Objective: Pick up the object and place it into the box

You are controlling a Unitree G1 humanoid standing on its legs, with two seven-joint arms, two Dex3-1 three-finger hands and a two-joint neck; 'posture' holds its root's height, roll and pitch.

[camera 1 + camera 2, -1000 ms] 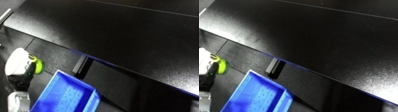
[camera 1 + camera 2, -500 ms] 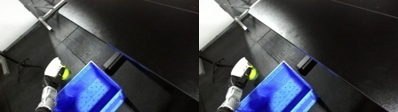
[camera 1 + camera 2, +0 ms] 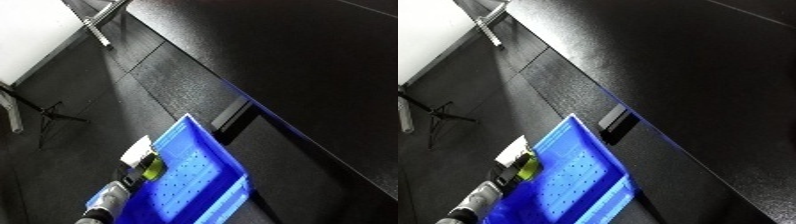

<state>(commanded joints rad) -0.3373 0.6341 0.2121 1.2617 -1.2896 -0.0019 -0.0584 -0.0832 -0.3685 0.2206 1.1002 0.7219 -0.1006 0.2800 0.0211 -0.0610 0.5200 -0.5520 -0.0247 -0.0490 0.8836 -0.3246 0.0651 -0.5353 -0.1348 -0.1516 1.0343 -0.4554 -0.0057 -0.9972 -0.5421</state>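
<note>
A blue bin [image 3: 200,187] with a dotted floor sits low in the picture, which is strongly tilted. The object [image 3: 139,151], white with a yellow-green part [image 3: 153,169], hangs right at the bin's left rim. My left hand [image 3: 133,176] is shut on it, black fingers showing around the green part, and the silver forearm [image 3: 100,201] comes up from the lower left. I cannot tell whether the object touches the rim. The right hand shows in neither view.
The bin stands apart from a black tabletop [image 3: 302,65] that fills the right and top. A small black block [image 3: 614,123] sits at the bin's far corner. A metal frame leg [image 3: 96,26] and a thin dark stand [image 3: 44,115] are at the left.
The camera has swung, so the whole picture shifted. Relative to the bin, my left hand with the object has come up beside its left rim.
</note>
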